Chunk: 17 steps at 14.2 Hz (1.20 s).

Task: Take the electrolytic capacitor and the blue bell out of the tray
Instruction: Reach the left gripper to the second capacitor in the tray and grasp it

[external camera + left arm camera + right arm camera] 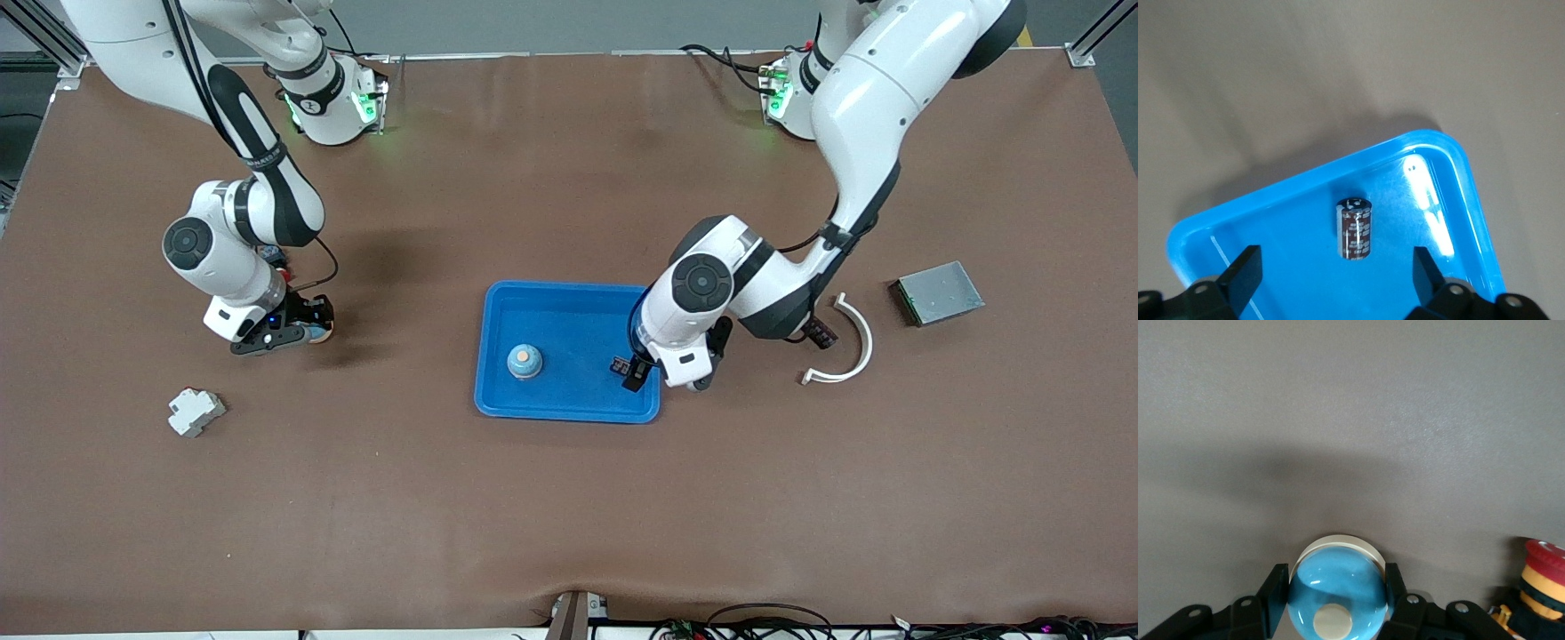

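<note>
Left tool [1335, 260] hangs low over the tray [569, 307], at the end toward the left arm, with its jaws released and spread wide. I read that spread as deliberate: the electrolytic capacitor [1353, 229] lies on its side on the tray floor just under the tool. It sits between the two fingers and touches neither, so both sides are clear for a straight descent. Its long axis runs across the line between the fingers, so I judge they would close on the round body rather than on the ends. It may roll if one finger meets it first. The right tool [298, 333] is down at the bench, well apart from the tray toward the right arm's end, and is clenched on a blue bell [1331, 580] with a cream button. A red and yellow push button [1541, 577] stands just beside that tool. Another blue dome with an orange top [524, 361] sits in the tray, near the left tool and untouched. I judge the capacitor grasp to be the step in hand.
</note>
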Available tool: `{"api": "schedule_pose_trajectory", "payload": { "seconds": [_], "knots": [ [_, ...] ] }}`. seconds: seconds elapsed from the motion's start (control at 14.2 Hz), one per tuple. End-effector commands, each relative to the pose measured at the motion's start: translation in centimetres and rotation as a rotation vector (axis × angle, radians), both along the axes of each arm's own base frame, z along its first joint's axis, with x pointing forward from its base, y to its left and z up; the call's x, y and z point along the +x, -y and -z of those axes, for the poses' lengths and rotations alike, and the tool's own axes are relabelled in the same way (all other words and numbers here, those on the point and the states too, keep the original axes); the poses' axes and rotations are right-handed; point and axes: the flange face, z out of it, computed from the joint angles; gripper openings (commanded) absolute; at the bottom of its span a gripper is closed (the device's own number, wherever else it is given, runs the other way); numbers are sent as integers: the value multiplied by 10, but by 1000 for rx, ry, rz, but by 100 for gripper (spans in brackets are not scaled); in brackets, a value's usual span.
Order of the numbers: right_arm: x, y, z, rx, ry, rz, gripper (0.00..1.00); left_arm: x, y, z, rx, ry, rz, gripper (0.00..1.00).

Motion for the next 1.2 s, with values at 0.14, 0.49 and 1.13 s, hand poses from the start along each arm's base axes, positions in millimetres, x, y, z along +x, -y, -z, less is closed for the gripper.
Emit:
{"api": "schedule_pose_trajectory", "payload": {
  "seconds": [0.14, 0.49, 1.13],
  "knots": [
    [-4, -6, 6, 35, -4, 20, 12, -6, 26, 39, 29, 46, -65, 78],
    [-2, -11, 2, 48, 0, 30, 100, -16, 33, 62, 75, 47, -49, 52],
    [31, -114, -61, 85, -54, 170, 100, 11, 21, -10, 113, 103, -3, 0]
  ]
}}
